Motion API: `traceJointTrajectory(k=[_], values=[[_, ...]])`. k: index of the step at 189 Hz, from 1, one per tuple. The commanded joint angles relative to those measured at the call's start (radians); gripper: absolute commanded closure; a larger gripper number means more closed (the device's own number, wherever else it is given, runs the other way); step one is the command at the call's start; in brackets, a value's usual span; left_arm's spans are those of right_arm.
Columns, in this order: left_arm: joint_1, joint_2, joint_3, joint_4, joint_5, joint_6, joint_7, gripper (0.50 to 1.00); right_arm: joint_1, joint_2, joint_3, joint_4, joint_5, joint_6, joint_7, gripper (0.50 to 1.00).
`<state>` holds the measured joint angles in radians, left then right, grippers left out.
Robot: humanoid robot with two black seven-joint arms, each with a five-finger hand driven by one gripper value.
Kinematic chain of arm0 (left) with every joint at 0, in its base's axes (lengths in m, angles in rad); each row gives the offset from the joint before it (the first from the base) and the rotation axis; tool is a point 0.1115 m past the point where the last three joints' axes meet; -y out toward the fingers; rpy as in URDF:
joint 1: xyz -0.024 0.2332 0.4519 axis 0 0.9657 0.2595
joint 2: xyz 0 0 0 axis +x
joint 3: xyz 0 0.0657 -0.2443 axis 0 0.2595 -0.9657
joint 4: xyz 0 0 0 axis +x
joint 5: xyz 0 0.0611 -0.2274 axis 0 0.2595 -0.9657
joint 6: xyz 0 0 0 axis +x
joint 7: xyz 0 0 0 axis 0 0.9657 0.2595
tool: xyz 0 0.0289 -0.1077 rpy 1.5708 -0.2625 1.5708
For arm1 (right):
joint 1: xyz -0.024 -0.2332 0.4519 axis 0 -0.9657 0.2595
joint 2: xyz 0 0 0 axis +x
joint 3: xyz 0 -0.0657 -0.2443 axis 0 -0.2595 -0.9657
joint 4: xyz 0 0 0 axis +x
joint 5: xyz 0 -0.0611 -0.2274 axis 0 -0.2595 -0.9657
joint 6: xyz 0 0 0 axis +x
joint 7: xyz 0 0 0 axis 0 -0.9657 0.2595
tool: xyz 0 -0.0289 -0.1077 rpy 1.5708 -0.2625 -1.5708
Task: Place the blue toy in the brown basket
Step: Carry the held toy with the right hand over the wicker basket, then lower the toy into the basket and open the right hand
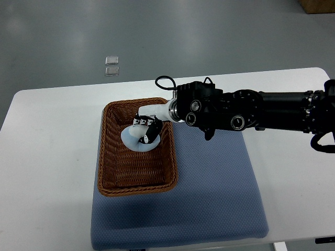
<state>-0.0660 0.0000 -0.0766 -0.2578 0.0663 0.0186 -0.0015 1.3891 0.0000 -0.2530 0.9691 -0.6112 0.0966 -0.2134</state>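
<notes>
Blue mat (209,198) at lower frame bears brown basket (112,157); right robot hand (146,128) pinches blue toy (133,140) inside it.

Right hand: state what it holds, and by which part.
The right hand holds the pale blue toy by its upper edge, fingers curled over it, inside the brown basket.

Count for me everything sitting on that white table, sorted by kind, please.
Basket: 1
Blue toy: 1, in the basket, under the right hand
Mat: 1
Total: 3
</notes>
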Motion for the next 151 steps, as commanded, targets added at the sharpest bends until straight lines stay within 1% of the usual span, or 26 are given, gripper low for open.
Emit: traceJointTrajectory(k=[1, 16, 20, 21, 24, 25, 38, 48, 49, 60, 65, 94, 125, 151], values=[[0.000, 0.000, 0.000, -0.003, 0.001, 0.000, 0.000, 0.500, -0.015, 0.000, 0.000, 0.000, -0.001, 0.000, 0.009, 0.908], [0.000, 0.000, 0.000, -0.001, 0.001, 0.000, 0.000, 0.500, -0.021, 0.000, 0.000, 0.000, -0.002, -0.006, 0.019, 0.887], [0.000, 0.000, 0.000, -0.001, 0.001, 0.001, 0.000, 0.500, -0.021, 0.000, 0.000, 0.000, -0.002, -0.014, 0.022, 0.867], [0.000, 0.000, 0.000, -0.001, 0.001, 0.000, 0.000, 0.500, -0.022, 0.000, 0.000, 0.000, -0.001, -0.018, 0.023, 0.853], [0.000, 0.000, 0.000, -0.001, 0.001, 0.000, 0.000, 0.500, -0.022, 0.000, 0.001, 0.000, -0.001, -0.024, 0.025, 0.840], [0.000, 0.000, 0.000, -0.001, 0.001, 0.000, 0.000, 0.500, -0.024, 0.000, 0.000, 0.000, -0.001, -0.029, 0.026, 0.828], [0.000, 0.000, 0.000, -0.001, 0.001, 0.000, 0.000, 0.500, -0.032, 0.000, 0.001, 0.002, -0.001, -0.048, 0.040, 0.799], [0.000, 0.000, 0.000, -0.001, 0.001, 0.000, 0.000, 0.500, -0.039, 0.000, 0.001, 0.002, -0.001, -0.049, 0.046, 0.758], [0.000, 0.000, 0.000, -0.001, 0.001, 0.000, 0.000, 0.500, -0.041, 0.000, 0.001, 0.002, -0.001, -0.049, 0.046, 0.748], [0.000, 0.000, 0.000, 0.000, 0.001, 0.000, 0.000, 0.500, -0.044, 0.000, 0.001, 0.003, 0.001, -0.049, 0.046, 0.732], [0.000, 0.000, 0.000, 0.000, 0.001, 0.000, 0.000, 0.500, -0.042, 0.000, 0.001, 0.003, 0.001, -0.051, 0.048, 0.707], [0.000, 0.000, 0.000, -0.001, 0.001, 0.000, 0.000, 0.500, -0.038, 0.000, 0.003, 0.003, 0.001, -0.048, 0.048, 0.646], [0.000, 0.000, 0.000, 0.000, 0.000, 0.000, 0.000, 0.500, -0.028, 0.000, 0.008, 0.000, 0.001, -0.040, 0.046, 0.642], [0.000, 0.000, 0.000, 0.003, 0.000, 0.001, 0.000, 0.500, 0.004, 0.000, 0.118, -0.001, 0.001, -0.028, 0.046, 0.640]])
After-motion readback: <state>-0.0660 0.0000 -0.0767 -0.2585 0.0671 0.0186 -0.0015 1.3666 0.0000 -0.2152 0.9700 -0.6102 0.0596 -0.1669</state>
